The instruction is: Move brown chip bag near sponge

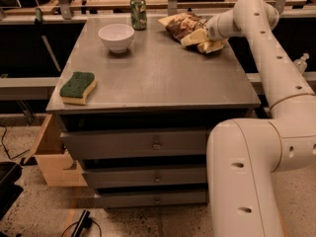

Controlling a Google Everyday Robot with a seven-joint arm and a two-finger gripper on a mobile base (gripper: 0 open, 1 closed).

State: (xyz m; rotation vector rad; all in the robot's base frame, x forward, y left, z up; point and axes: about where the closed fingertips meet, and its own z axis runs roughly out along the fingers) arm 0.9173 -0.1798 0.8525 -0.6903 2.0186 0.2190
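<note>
Grey cabinet top (163,78), far corner: crinkled brown chip bag (178,23) beneath tool (197,37)

I see a white bowl (116,36) near the far left of the grey surface (163,80), a green can (138,13) upright just behind it, well left of the gripper (200,39) at the far right corner, three drawers (155,144) below, and a wooden box (52,159) on the floor at left.
</note>
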